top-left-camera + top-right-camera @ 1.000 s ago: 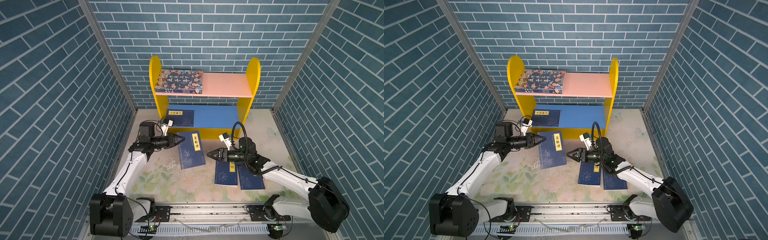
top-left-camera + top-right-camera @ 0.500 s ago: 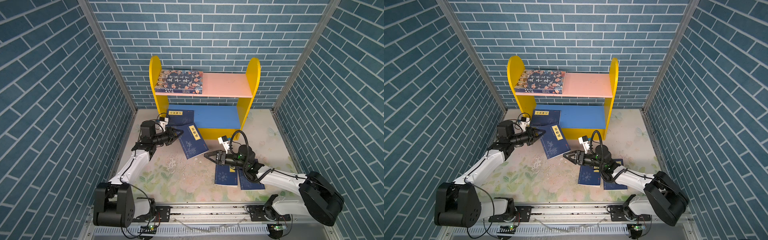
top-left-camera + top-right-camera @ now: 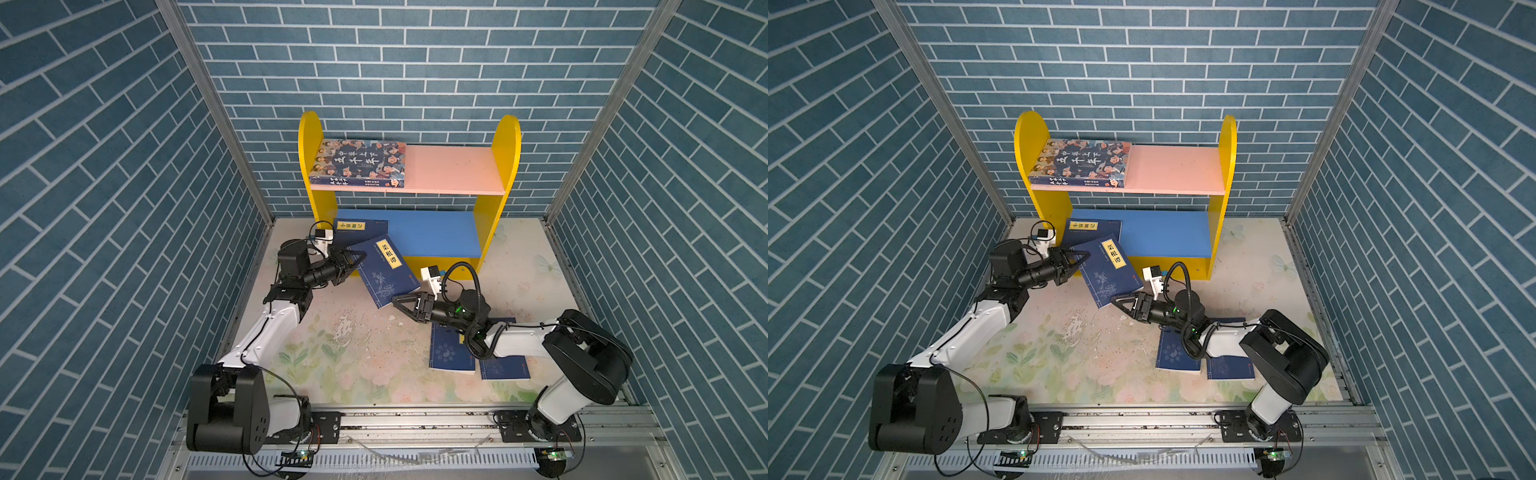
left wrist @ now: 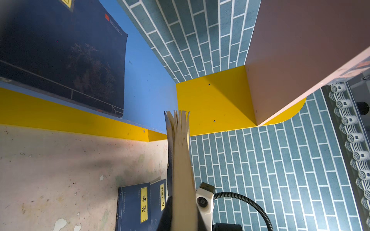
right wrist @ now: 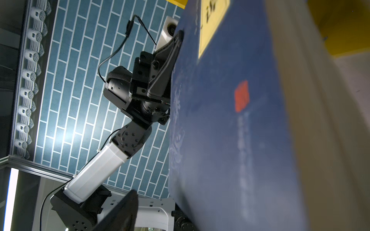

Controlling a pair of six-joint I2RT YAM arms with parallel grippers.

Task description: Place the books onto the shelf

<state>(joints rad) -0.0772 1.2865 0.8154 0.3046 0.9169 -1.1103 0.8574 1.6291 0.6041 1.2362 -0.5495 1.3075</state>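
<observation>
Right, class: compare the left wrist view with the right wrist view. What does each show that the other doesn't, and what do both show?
Left wrist only: the shelf's blue lower board with a navy book lying on it, and two more navy books flat on the table. Right wrist only: the left gripper shut on the held book, and the left arm. Both: the held book, as page edges in the left wrist view, as its cover in the right.

Navy book (image 3: 384, 272), yellow label (image 3: 389, 257); yellow, pink, blue shelf (image 3: 503, 145)
</observation>
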